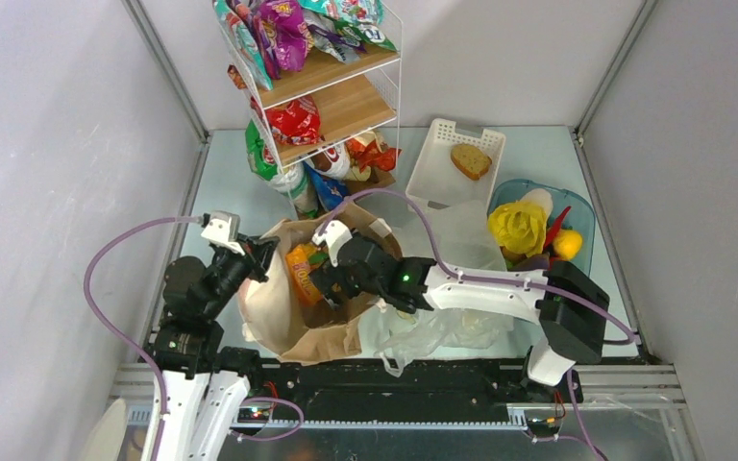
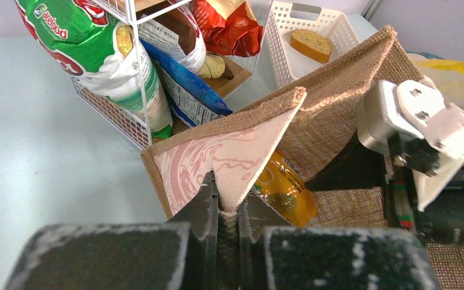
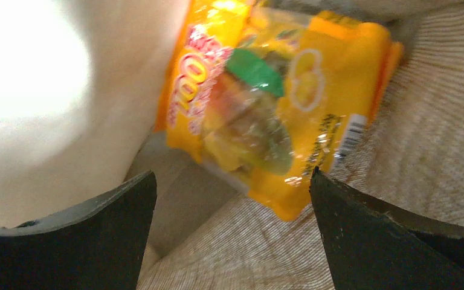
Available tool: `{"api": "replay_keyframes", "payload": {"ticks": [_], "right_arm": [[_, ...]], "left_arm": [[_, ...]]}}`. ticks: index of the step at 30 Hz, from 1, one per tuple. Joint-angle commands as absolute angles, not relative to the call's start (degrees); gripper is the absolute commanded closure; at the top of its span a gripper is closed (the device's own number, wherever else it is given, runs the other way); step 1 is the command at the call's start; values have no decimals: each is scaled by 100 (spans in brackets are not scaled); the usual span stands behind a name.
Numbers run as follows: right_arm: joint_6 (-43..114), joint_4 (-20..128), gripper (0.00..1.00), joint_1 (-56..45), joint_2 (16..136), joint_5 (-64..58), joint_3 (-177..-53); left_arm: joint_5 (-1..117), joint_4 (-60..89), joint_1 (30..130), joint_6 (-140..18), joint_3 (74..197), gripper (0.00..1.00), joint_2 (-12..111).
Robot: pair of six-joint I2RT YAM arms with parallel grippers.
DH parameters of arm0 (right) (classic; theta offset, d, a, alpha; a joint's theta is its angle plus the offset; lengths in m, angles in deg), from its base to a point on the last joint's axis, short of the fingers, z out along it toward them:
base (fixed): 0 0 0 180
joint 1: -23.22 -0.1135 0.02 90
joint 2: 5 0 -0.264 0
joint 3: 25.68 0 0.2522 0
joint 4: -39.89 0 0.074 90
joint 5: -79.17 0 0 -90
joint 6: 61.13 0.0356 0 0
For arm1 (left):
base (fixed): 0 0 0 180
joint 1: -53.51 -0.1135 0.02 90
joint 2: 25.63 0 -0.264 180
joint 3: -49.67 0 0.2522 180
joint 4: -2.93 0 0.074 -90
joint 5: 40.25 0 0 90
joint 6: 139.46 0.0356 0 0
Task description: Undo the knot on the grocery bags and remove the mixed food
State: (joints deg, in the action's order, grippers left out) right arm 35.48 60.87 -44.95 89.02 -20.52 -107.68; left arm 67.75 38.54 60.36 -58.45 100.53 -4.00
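A large brown grocery bag stands open at the near middle of the table, its woven wall and pale lining close in the left wrist view. My left gripper is shut on the bag's rim at its left corner. Inside lies an orange snack packet. My right gripper reaches into the bag's mouth, open, with its fingers on either side of the packet's lower end and not touching it. A crumpled clear plastic bag lies right of the brown bag, under the right arm.
A white wire shelf packed with snack bags stands just behind the brown bag. To its right is a white slatted basket holding a bread slice. A blue-tinted tub at the right holds yellow fruit and a red chili.
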Motion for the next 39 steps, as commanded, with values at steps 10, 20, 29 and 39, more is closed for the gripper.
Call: {"api": "replay_keyframes", "payload": {"ticks": [10,20,29,39], "right_arm": [[4195,4865,1,-3968,10871,-3270,-11100],[4398,4788,67,-3857,11244,-2941,-10980],[4219,3992,100,-3963,9405,-2317,-10263],[3319,3100,100,-4422,6765,-2096,-9022]], "left_arm": [[6982,3298,6166,-6081,10077,100,-78],[6723,3366,6190,-6010,10104,100,-56],[5867,3545,6186,-5971,10145,100,-99],[4247,3924,6177,-5982,10247,100,10]]}}
